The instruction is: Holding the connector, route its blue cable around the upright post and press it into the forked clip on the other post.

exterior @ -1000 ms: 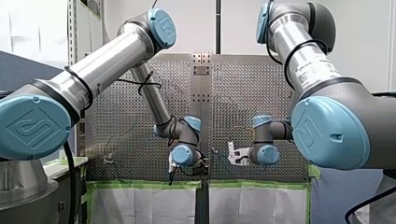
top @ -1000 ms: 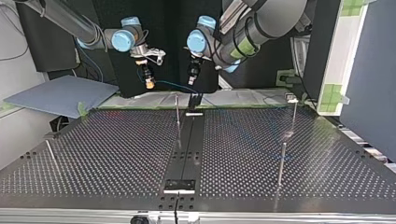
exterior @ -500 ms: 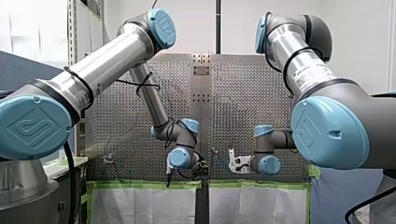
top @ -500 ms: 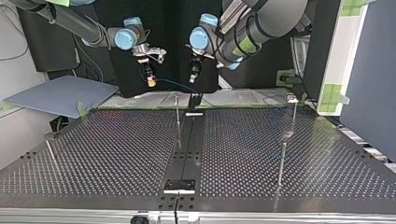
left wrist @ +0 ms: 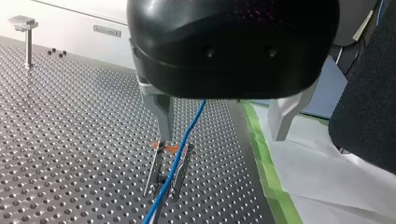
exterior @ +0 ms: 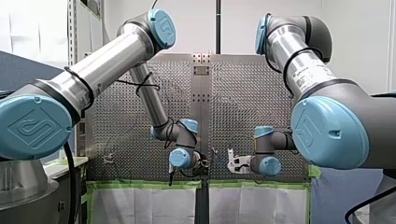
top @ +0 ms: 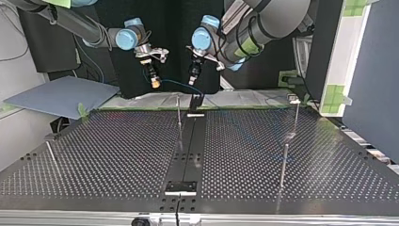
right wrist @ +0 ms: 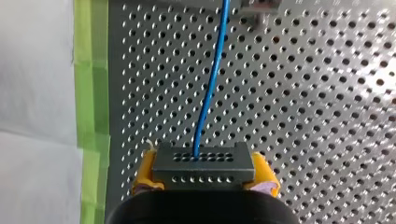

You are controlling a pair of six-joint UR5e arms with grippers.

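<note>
Evidently the pressing-in step is at hand, I judge. My right gripper [right wrist: 204,181] is clamped on the connector [right wrist: 203,159], and its blue cable [right wrist: 210,79] runs on between my left gripper's [left wrist: 222,135] spread fingers [left wrist: 161,112], over the forked clip [left wrist: 183,164]. Whether it is seated I cannot tell. Next: push the cable down into the fork, with tension held from the connector end.

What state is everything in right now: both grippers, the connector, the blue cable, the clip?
right gripper: shut on the connector
left gripper: open, gripping nothing
connector: clamped between yellow pads
blue cable: gently curved, runs between left gripper's fingers
forked clip: cable seated or not, cannot tell
</note>
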